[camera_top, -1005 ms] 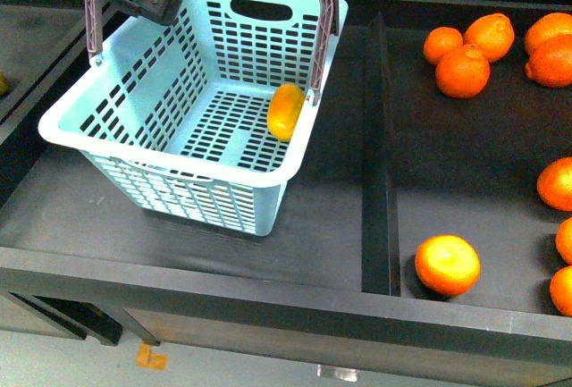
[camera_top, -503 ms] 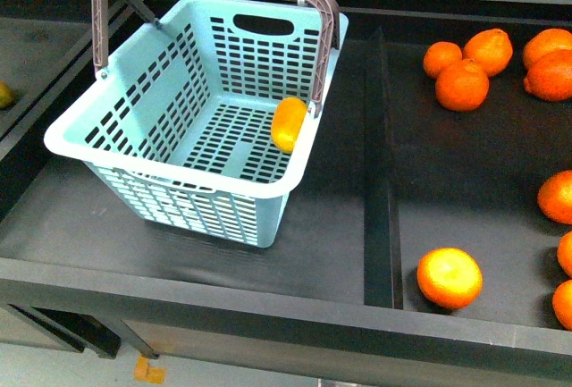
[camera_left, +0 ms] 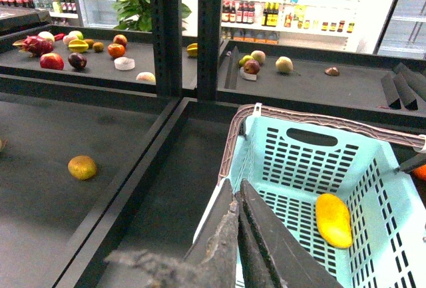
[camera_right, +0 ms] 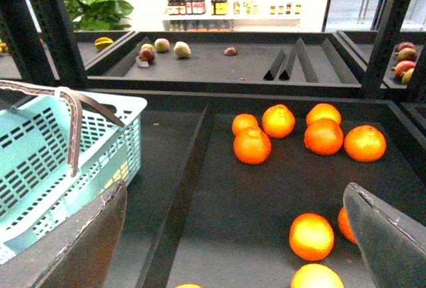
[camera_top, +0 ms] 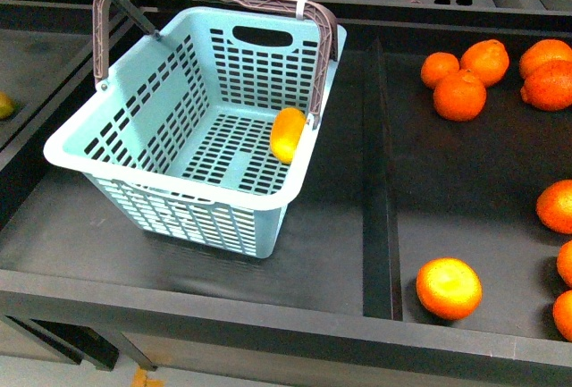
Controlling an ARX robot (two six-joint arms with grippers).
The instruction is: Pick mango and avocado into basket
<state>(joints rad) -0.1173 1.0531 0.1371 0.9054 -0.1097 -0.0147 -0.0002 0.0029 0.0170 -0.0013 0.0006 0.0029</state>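
Black shop counter (camera_top: 340, 226) | light teal slotted plastic basket (camera_top: 134, 110) with smooth yellow-orange oval mango (camera_top: 287, 134) lying inside by its wall | left fingers (camera_left: 249, 235) pressed together, empty | right fingers (camera_right: 373, 228) spread wide, empty | round orange tangerines (camera_top: 459, 95) in neighbouring bay

We find no text, label, brand or number that can be read in any view. The basket (camera_top: 134, 132) carries no lettering, and neither do the tangerines (camera_top: 459, 95). Bottles on the far store shelves (camera_left: 279, 15) have labels, seen from both wrist views, but they are too small and blurred for us to read.
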